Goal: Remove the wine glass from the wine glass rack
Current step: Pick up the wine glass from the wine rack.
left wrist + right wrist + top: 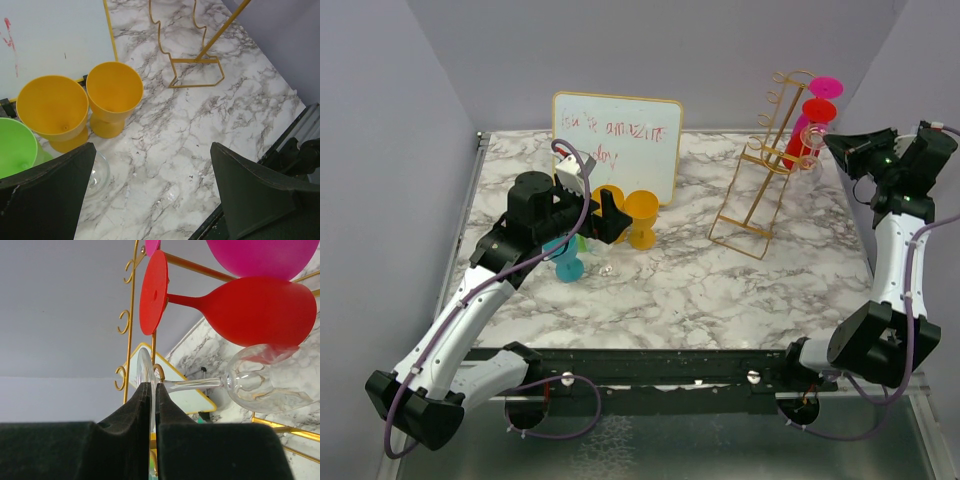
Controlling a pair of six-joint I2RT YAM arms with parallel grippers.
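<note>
The gold wire wine glass rack point(760, 170) stands at the back right of the marble table. A pink glass point(825, 88) and a red glass point(810, 125) hang on it. In the right wrist view a clear wine glass point(270, 380) hangs level below the red glass point(260, 310), its stem resting in a rack hook point(129, 340). My right gripper point(152, 386) is shut on the thin edge of that clear glass's foot. My left gripper point(152, 150) hovers open over bare marble at the left, with nothing between its fingers.
Two orange cups point(112, 95) point(52, 107), a green cup point(15, 145) and a small clear glass piece point(100, 175) stand by my left gripper. A blue cup point(567, 262) sits under the left arm. A whiteboard point(617, 135) leans at the back.
</note>
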